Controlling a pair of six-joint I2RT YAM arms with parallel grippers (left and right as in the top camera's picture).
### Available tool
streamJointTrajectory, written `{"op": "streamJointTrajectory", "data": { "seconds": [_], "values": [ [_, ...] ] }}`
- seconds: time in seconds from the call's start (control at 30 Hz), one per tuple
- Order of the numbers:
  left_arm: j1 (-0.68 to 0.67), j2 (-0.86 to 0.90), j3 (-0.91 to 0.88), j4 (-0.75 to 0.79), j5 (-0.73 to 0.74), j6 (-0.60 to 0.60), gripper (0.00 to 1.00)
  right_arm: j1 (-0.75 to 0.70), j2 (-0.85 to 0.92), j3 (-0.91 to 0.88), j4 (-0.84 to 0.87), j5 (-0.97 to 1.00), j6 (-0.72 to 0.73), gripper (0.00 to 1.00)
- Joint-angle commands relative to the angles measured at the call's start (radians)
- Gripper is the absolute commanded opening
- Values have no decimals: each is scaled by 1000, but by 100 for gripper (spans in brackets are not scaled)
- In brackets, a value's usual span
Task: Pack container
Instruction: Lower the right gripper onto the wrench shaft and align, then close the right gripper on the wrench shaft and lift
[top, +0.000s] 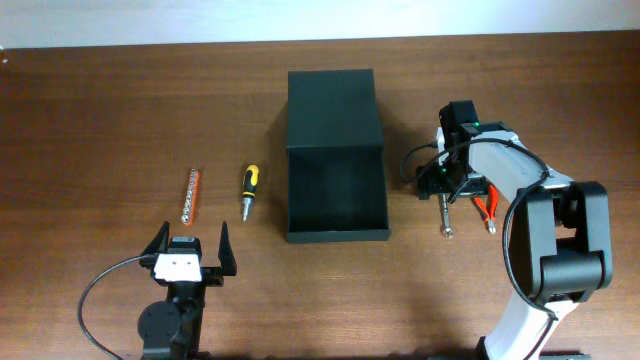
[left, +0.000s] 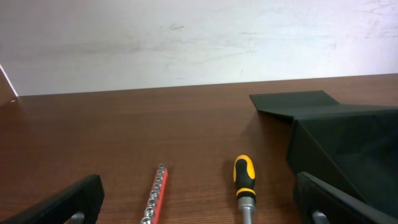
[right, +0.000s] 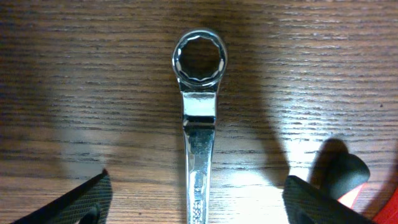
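Right gripper (right: 196, 196) jaws wide apart, astride wrench (right: 199, 124), gripping nothing | container (top: 335, 190) mid-worktop, lid flap laid toward far edge, just left of this gripper | left gripper (top: 191, 235) wide, empty, near front edge, well apart

I see the wrench (right: 198, 124) cut off by the bottom edge of the right wrist view, and overhead the right arm (top: 500, 160) hides its upper part.

1 container (top: 337, 235) | 1 screwdriver (top: 248, 190) | 1 socket rail (top: 190, 196) | 1 wrench (right: 200, 124) | 1 pliers (top: 487, 209)
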Motion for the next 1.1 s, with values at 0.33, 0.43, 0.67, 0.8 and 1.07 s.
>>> {"op": "streamJointTrajectory", "data": {
  "seconds": [0.33, 0.43, 0.67, 0.8, 1.07],
  "values": [
    [4, -9, -7, 0, -7, -9, 99, 5, 19, -12, 3, 12, -2, 65],
    [4, -9, -7, 0, -7, -9, 99, 5, 19, -12, 3, 12, -2, 60],
    [4, -9, -7, 0, -7, -9, 99, 5, 19, -12, 3, 12, -2, 50],
    [4, -9, -7, 0, -7, -9, 99, 5, 19, -12, 3, 12, -2, 44],
    [4, -9, -7, 0, -7, -9, 99, 5, 19, -12, 3, 12, -2, 32]
  ]
}}
